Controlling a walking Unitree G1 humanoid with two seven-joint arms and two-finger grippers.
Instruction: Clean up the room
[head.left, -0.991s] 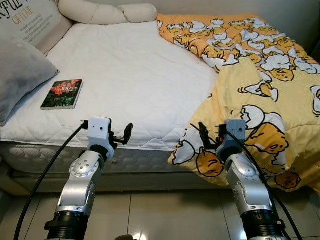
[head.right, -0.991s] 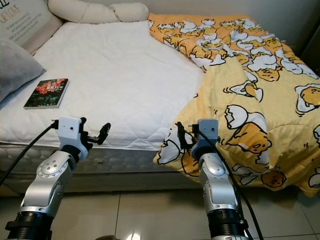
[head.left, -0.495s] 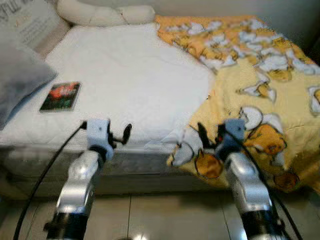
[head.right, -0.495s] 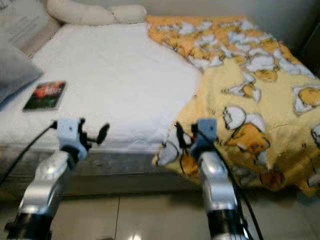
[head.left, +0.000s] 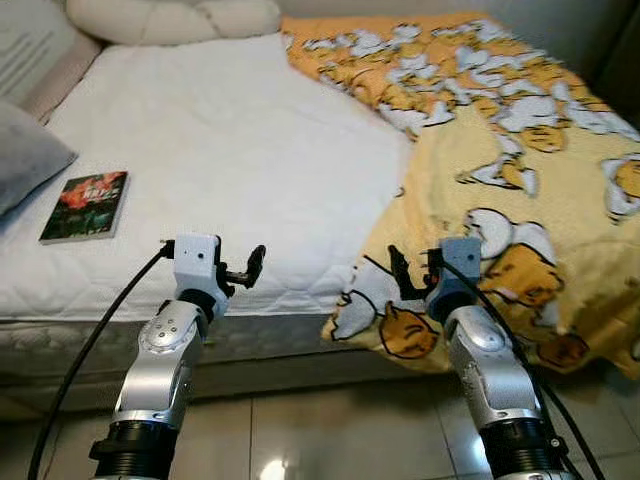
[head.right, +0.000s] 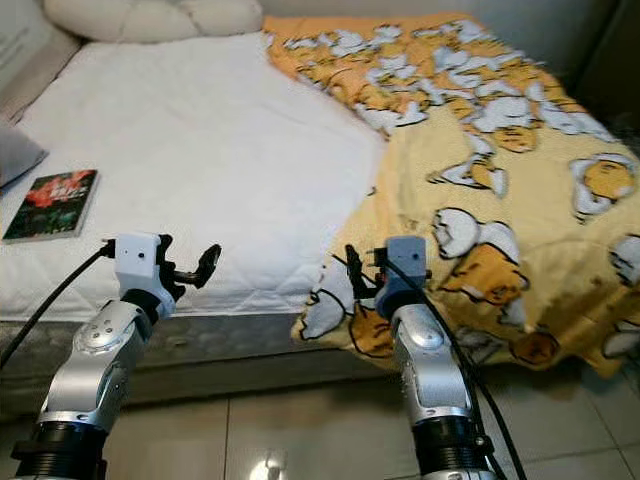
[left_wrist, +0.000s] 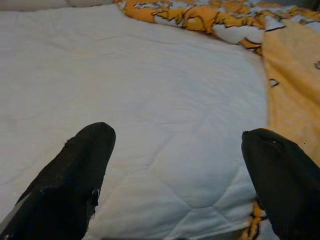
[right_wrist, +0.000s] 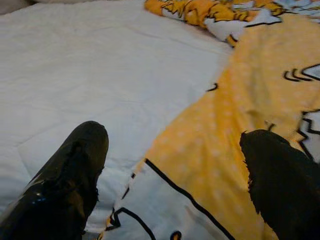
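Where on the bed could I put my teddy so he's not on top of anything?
The white mattress is bare between the book and the yellow blanket. The blanket covers the bed's right half; pillows crowd the head end.

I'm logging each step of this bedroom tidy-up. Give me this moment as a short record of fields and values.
place: bed with white quilted mattress cover
bedding: yellow cartoon-egg-print duvet, bunched on the robot's right, corner hanging over the bed edge
loose item: dark-covered paperback book, flat near the bed's left edge
pillows: grey pillow; cream bolster
left gripper: open, over the bed edge
right gripper: open, at the duvet corner
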